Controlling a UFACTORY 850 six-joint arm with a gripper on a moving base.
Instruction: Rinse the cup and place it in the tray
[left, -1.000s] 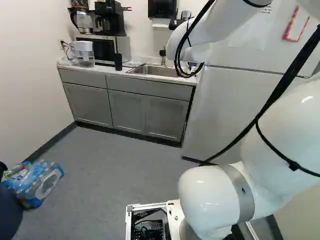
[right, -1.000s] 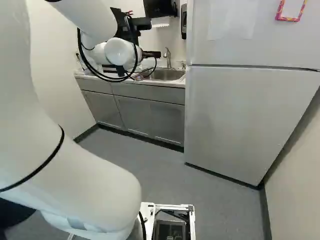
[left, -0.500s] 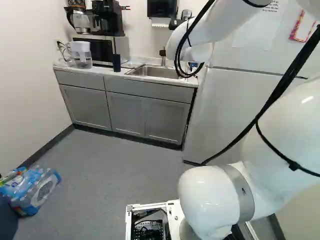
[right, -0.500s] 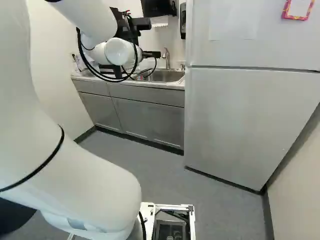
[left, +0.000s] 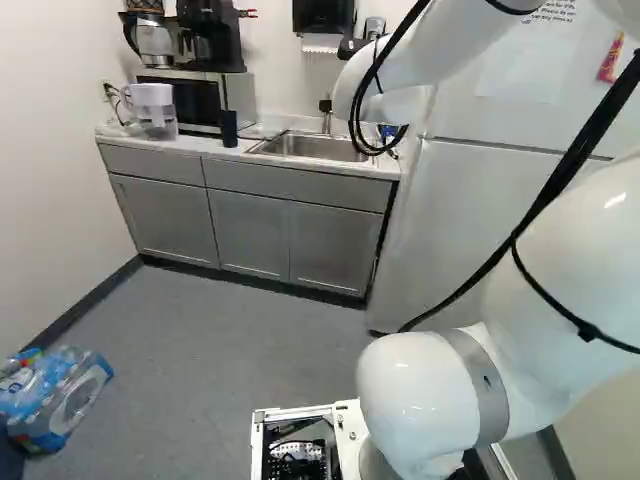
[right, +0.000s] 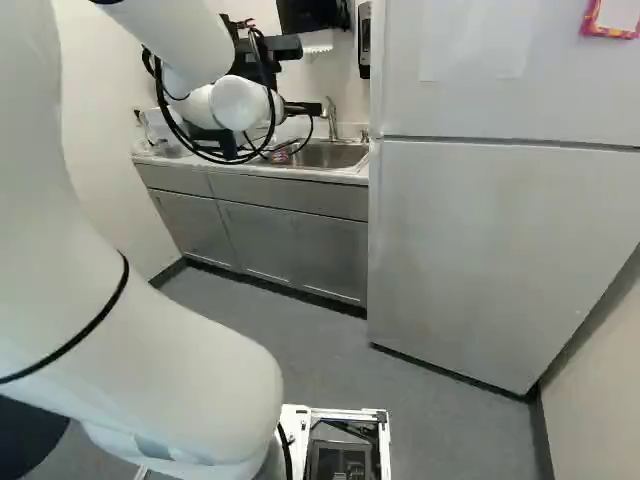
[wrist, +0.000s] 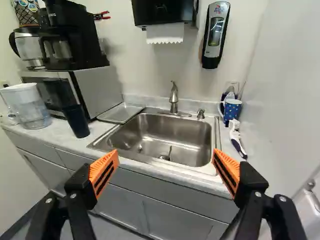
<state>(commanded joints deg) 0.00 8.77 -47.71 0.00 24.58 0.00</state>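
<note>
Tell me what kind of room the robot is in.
Probably a small kitchen or break room: there's a sink set in a counter with grey cabinets, a big fridge beside it, and a coffee maker on top of a microwave.

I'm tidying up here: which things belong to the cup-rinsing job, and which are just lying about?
Job: faucet, sink, metal tray; probably the dotted blue mug, possibly the dark tumbler.
Lying about: water pitcher, brush, coffee maker, bottle pack.
</note>
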